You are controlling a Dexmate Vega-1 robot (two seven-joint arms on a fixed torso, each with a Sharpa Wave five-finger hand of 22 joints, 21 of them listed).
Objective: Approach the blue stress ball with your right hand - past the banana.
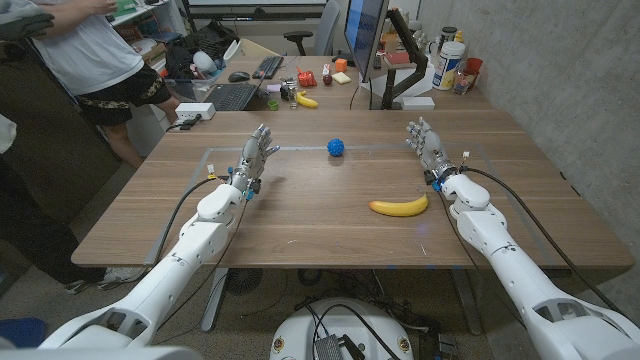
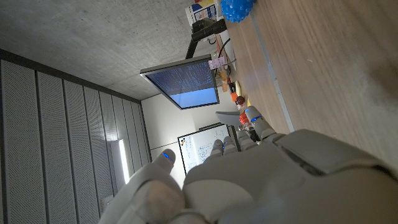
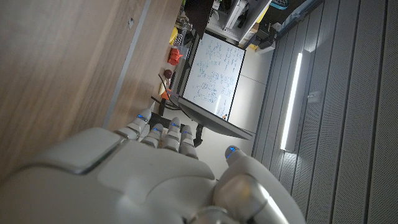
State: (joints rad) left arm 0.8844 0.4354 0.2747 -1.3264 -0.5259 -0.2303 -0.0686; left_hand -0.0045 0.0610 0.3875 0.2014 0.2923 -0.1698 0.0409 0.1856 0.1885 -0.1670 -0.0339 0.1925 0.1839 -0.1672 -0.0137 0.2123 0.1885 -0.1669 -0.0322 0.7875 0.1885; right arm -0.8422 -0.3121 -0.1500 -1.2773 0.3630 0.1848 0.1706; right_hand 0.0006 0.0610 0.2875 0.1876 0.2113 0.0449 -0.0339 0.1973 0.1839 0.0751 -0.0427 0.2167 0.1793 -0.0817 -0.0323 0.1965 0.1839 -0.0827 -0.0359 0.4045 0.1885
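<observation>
1. The left hand (image 1: 254, 160) stands over the left part of the surface (image 1: 300, 215), fingers reaching up and apart, released and holding nothing. From the surface's centre it sits at about nine o'clock. It has no part in this task.

2. The blue stress ball (image 1: 336, 147) rests on the surface towards the far edge, roughly twelve o'clock from the centre, well apart from both hands. In the left wrist view the ball (image 2: 238, 9) shows a knobbly, spiked skin. By the look of it the ball is light and soft, so it should give under pressure and could roll off at a nudge. The bumps ought to help grip. A fair hold would be fingers wrapped round its middle from above, thumb opposite.

3. The banana (image 1: 398, 206) lies on its side at about four o'clock from the centre, near the right hand and between it and the middle of the surface. It lies at about five o'clock from the ball, well apart from it.

4. The right hand (image 1: 428, 147) stands at about two o'clock, fingers up and spread, released and empty. In the right wrist view the hand (image 3: 155, 180) shows its palm side, but how far the fingers are curled is hard to tell there. The ball is at about nine o'clock from this hand.
</observation>
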